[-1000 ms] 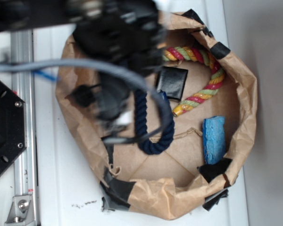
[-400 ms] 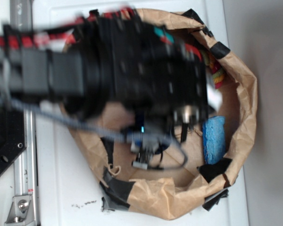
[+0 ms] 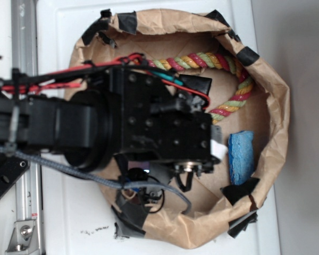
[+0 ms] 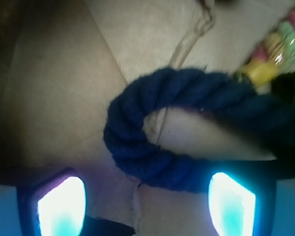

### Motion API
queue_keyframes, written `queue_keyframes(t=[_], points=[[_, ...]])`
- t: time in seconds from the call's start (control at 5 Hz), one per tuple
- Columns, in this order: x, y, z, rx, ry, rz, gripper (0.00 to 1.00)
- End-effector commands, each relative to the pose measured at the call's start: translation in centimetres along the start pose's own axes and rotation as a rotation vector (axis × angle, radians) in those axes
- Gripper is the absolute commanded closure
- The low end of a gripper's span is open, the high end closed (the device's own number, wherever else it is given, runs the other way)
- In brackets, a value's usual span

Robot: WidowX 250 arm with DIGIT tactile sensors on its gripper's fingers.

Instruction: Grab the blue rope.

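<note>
Two spread claw (image 4: 147, 206) fingers flank the blue rope (image 4: 137, 147) bend's edge.

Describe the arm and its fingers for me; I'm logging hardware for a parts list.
The arm is matte black and boxy, its blocks dotted with screw holes. Red and black wires and one teal lead run along its top; a grey braided cable loops underneath, and a silver round fitting sits near the wrist end. In the wrist view, the gripper has dark-framed fingers whose pads glow bright cyan-white.
</note>
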State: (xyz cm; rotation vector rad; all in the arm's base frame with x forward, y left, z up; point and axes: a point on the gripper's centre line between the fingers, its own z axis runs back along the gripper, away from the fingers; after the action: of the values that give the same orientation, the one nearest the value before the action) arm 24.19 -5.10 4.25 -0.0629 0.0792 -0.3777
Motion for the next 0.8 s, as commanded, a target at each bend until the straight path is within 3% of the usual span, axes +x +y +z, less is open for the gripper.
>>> queue_keyframes(t=[0.0,0.4,0.6], points=[[0.6,-1.0,-2.4,-0.116,-0.135,-0.055,0.00],[2.8,-1.0,-3.1,-0.108,-0.070,-0.157,0.00],[2.6,-1.5,-4.4,-0.066,-0.033,-0.167,0.35]])
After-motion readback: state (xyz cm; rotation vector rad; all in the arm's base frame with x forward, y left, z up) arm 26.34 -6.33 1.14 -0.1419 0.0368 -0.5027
